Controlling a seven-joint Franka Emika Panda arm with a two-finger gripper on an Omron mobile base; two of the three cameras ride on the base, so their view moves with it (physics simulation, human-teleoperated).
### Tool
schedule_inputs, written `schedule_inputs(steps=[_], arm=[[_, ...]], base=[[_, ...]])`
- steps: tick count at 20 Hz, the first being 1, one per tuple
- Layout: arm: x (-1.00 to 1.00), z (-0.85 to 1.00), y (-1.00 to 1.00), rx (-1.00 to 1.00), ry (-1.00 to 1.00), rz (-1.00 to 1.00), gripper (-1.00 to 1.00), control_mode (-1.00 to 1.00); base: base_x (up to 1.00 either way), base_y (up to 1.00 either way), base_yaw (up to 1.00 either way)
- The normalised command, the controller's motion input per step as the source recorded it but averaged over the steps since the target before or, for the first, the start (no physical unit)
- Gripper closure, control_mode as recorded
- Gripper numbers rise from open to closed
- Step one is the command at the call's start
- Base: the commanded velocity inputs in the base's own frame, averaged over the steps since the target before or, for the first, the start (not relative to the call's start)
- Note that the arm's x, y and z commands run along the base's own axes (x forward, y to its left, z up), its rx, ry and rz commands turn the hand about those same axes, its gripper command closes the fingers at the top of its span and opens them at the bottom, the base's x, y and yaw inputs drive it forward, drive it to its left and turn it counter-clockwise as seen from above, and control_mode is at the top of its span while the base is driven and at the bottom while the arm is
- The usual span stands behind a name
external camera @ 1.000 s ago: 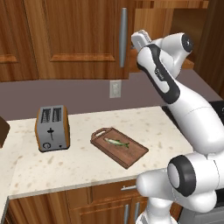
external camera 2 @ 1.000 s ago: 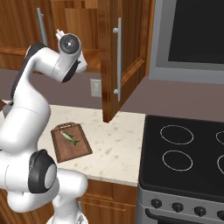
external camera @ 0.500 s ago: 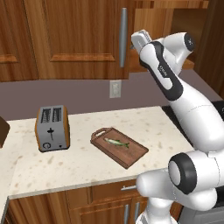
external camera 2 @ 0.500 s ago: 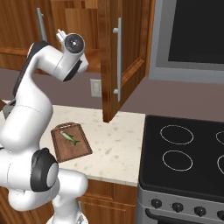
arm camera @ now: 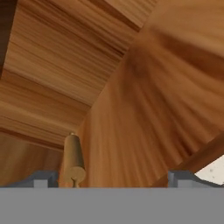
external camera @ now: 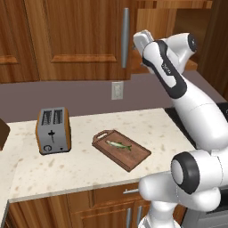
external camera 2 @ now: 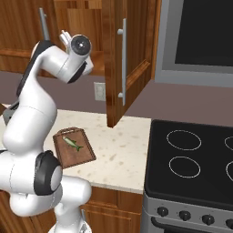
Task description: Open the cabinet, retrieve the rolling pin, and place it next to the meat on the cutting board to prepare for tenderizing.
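Rolling pin (arm camera: pixel 73 161) sits inside the cabinet (external camera 2: pixel 129 59) against light wood, lower end hidden by the gripper. Pincer (arm camera: pixel 111 177) wide open, holding nothing, tips barely visible, pin near one finger. Right door swung out over the bench (external camera: pixel 89 167). Meat (external camera: pixel 118 144) on cutting board (external camera: pixel 133 156).

The cabinet (external camera 2: pixel 129 59) is reddish-brown wood with a satin sheen, fitted with smooth brushed-metal bar handles; its interior is lighter, strongly grained wood. Inside the cabinet, the rolling pin (arm camera: pixel 73 159) is smooth pale wood. Below the cabinet, the matt speckled stone counter (external camera: pixel 89 171) carries the dark wooden cutting board (external camera: pixel 129 153).
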Motion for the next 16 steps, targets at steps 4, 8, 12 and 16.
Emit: schedule_inputs(steps=[4, 8, 12, 16], arm=[[0.09, 0.00, 0.13, 0.00, 0.01, 0.03, -1.00, -1.00], [-0.02, 0.00, 0.31, 0.00, 0.00, 0.03, -1.00, -1.00], [-0.30, 0.00, 0.40, 0.00, 0.00, 0.07, -1.00, -1.00], [-0.50, 0.00, 0.50, 0.00, -0.02, 0.09, -1.00, -1.00]], base=[[0.00, 0.00, 0.00], [0.00, 0.00, 0.00], [0.00, 0.00, 0.00], [0.00, 0.00, 0.00]])
